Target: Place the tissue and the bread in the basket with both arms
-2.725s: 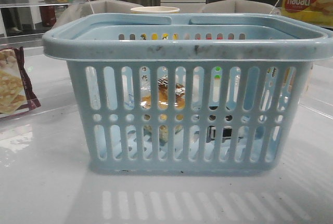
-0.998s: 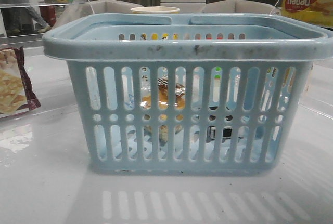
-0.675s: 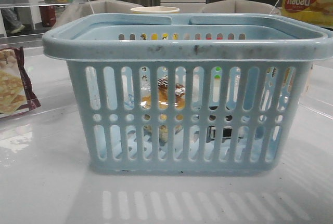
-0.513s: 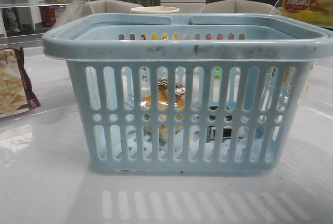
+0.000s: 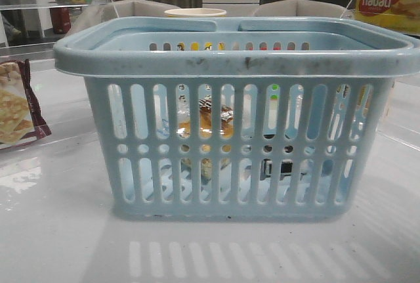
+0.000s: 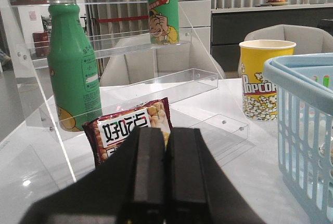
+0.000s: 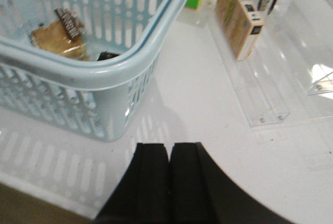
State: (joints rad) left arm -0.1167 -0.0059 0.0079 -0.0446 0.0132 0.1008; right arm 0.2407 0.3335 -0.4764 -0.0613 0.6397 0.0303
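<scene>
The light-blue basket (image 5: 236, 63) stands in the middle of the front view. Through its slots I see the bread (image 5: 205, 125) in its clear packet and, low to its right, the tissue pack's black marking (image 5: 279, 167). The right wrist view shows the basket's rim (image 7: 140, 63), the bread (image 7: 57, 37) inside it and a dark bit of the tissue (image 7: 107, 56) beside the bread. My left gripper (image 6: 166, 135) is shut and empty, left of the basket (image 6: 307, 130). My right gripper (image 7: 169, 148) is shut and empty, over the table outside the basket.
A maroon-edged cracker packet (image 5: 16, 109) lies left of the basket, also in the left wrist view (image 6: 132, 130). A green bottle (image 6: 73, 68) stands on a clear acrylic shelf (image 6: 156, 83). A popcorn cup (image 6: 263, 78), a yellow box (image 5: 387, 0) and a tan box (image 7: 239, 16) stand around.
</scene>
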